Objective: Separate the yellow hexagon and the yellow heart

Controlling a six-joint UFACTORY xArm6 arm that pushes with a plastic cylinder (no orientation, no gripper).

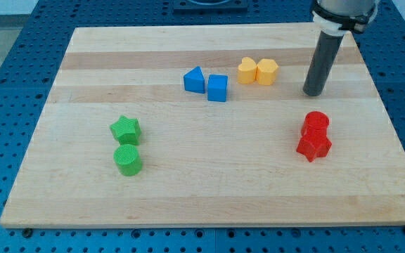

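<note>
Camera view: the yellow heart (247,71) and the yellow hexagon (266,72) sit side by side, touching, near the top edge of the tabletop (188,197), a bit toward the top right corner. The heart is on the view's left, the hexagon on the view's right. The tool is a plain dark rod with nothing to open or close. Its tip (314,93) rests on the wood to the right of the hexagon and a little lower, apart from it. It looks placed there to reach the pair from the right side.

Other blocks wait in pairs too: a blue triangle (194,80) and blue cube (217,88), a green star (125,129) and green cylinder (128,159), a red cylinder (316,124) and red star (313,145).
</note>
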